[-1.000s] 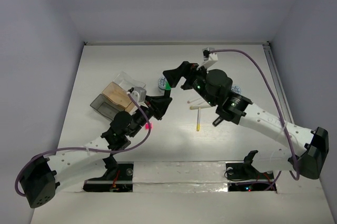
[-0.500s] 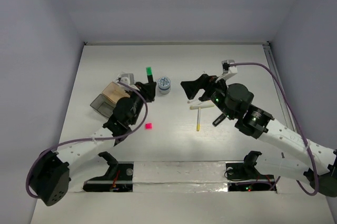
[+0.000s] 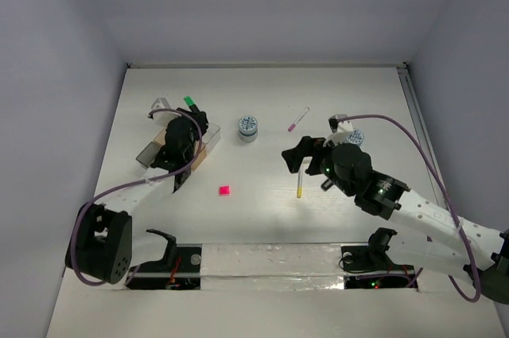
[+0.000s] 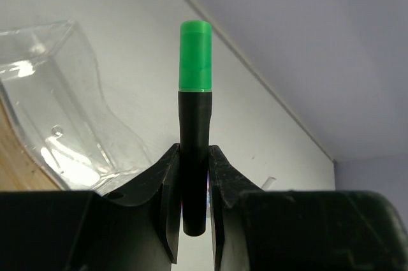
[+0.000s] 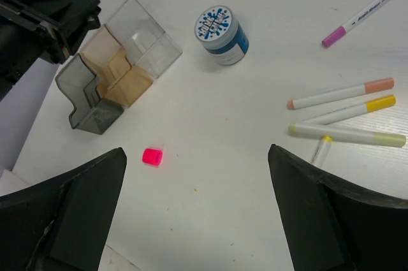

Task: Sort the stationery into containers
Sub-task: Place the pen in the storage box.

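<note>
Left jaws swung back to clear glossy tray [image 4: 64,86], pinching cylindrical black green-capped marker [image 4: 194,118]; right jaws wide

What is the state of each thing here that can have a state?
left gripper, shut on the green-capped marker
green-capped marker, capped, held
right gripper, open, empty
clear tray, empty
tan tray, empty
grey tray, empty
blue-white pot, upright, closed
pink cube, lying loose
pink-tipped pen, capped, lying flat

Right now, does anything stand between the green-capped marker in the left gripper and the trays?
Nothing visible does. The left gripper is shut on the green-capped marker right beside the clear tray, and no item blocks the tray's open top.
</note>
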Tool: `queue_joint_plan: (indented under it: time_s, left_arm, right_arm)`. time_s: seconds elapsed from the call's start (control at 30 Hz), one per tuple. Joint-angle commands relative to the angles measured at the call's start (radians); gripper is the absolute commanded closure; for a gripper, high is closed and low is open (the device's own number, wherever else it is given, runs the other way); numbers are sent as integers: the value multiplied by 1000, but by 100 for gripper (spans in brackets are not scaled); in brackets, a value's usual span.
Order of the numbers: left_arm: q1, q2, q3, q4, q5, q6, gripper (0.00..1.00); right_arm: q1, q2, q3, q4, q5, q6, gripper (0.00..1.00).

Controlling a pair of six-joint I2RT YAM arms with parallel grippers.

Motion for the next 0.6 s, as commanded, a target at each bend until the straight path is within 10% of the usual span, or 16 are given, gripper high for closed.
queue_joint_plan:
  time_s: [0.0, 0.57]
  left_arm:
    - [36, 51, 47, -27, 32, -119, 100]
    - [96, 276, 101, -76, 86, -292, 100]
  right_arm:
    - [-4, -36, -20, 22, -9, 8, 2]
    - [-4, -72, -50, 42, -35, 2, 2]
